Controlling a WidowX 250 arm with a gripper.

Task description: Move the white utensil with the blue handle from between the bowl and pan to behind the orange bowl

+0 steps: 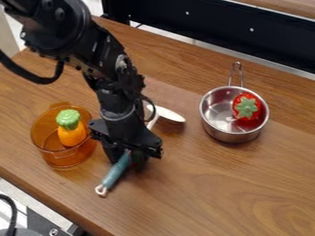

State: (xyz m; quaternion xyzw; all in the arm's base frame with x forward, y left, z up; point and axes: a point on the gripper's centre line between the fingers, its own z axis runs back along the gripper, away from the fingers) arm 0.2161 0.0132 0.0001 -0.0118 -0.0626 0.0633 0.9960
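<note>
Hanging over woodgrain tabletop (215, 184), claw (128, 161) grips teal handle (115, 173)

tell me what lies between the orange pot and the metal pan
Between pot and pan, the camera view shows the gripper and a white spoon-like piece.

Black segmented arm with round joint bolts and loose black cable.

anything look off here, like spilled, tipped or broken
Nothing stands out: I see no spill, tipping or damage. The metal pot and orange pot stand upright, with the red vegetable and orange vegetable inside them. The claw is at the blue handle, hiding part of it.
</note>
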